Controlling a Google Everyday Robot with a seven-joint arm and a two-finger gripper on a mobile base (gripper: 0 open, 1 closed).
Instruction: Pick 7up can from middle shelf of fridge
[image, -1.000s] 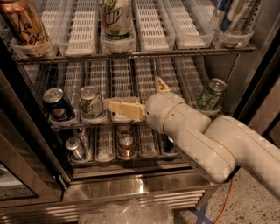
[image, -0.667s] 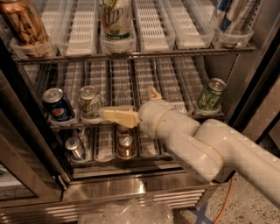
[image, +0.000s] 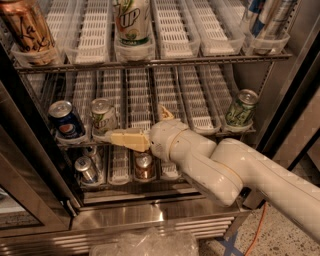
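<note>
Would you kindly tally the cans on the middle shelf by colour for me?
Blue Pepsi can: 1
Pale whitish-green 7up can: 1
Dark green can: 1
Total: 3
The gripper is at the front of the middle shelf, by the 7up can's base.

The top edge cuts off three cans on the upper rack: a brown can (image: 22, 27) at eleven o'clock, a tall white can (image: 132, 20) at twelve and a blue-and-silver can (image: 265, 17) at one. The gripper (image: 120, 138), just left of centre, seems to cover the lower right of the 7up can (image: 103, 114) on the middle shelf (image: 192, 100); contact cannot be told. The arm (image: 240, 170) leaves the frame at four o'clock. A copper can (image: 144, 167) below it shows its top and side. Crumpled clear plastic (image: 150, 242) is cropped at six o'clock.
</note>
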